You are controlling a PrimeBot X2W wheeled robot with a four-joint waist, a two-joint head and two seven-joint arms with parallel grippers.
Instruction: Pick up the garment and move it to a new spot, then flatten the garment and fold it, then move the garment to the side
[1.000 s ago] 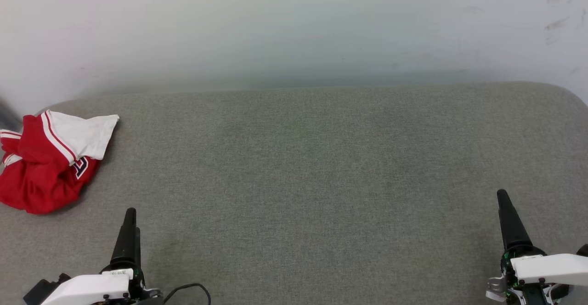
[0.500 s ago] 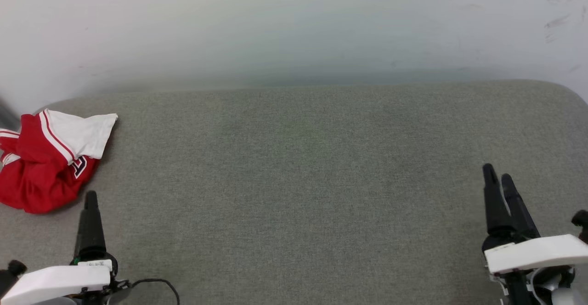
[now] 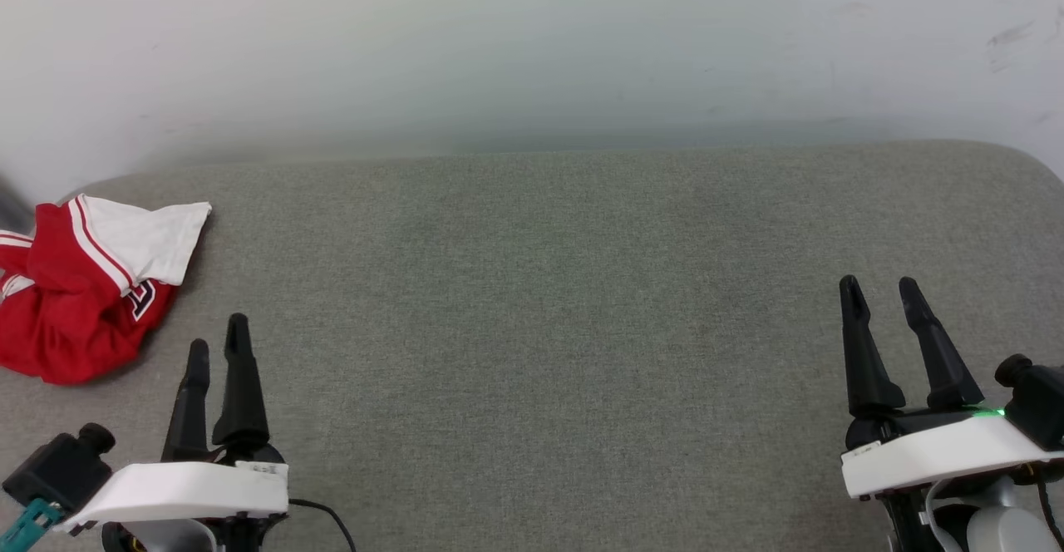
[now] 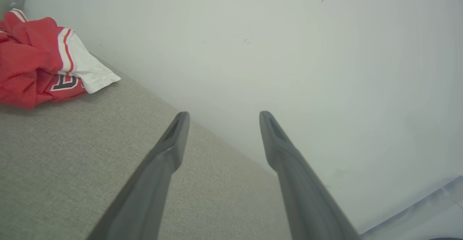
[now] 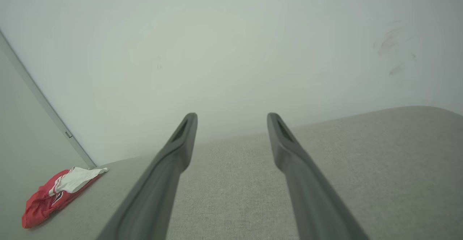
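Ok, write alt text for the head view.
A crumpled red and white garment lies at the far left of a grey fabric surface. The left gripper and right gripper, both open and empty, show at the lower corners.

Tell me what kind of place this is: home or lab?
Probably a lab or test room, not a home: a grey cloth-covered table set against a bare, scuffed white wall, with one crumpled shirt at its left end.
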